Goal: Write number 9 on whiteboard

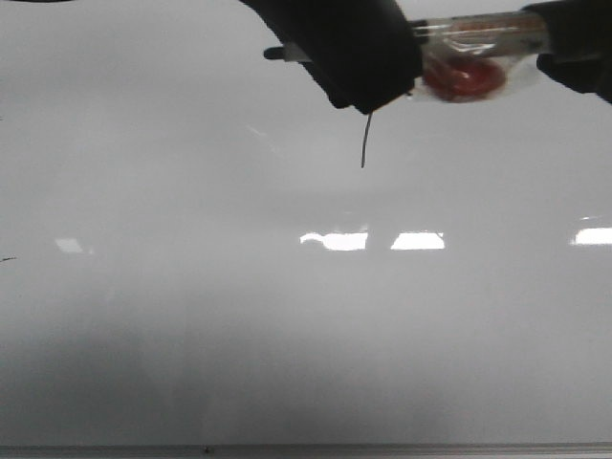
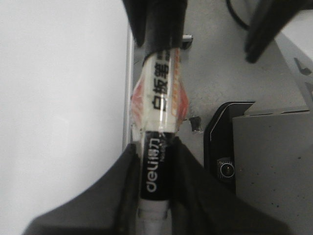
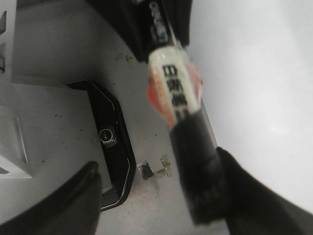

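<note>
We read the left gripper (image 1: 368, 91) as clamped on the marker (image 1: 473, 43) and the right gripper as open around its other end, and just below the left one the whiteboard (image 1: 191, 316) shows only the number 9 (image 1: 364, 142) tail, loop unseen.

Whiteboard (image 1: 191, 316) glossy, smooth; marker (image 2: 161, 112) shiny plastic; hand (image 1: 356, 57) matt black.

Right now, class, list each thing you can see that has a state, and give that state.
marker: held at one end, by the left gripper.
left gripper: shut on the marker's black end.
right gripper: open around the marker's other end.
number 9: only a short black stroke shows below the gripper; the rest is hidden.
whiteboard: glossy, glare patches, otherwise unmarked.
</note>
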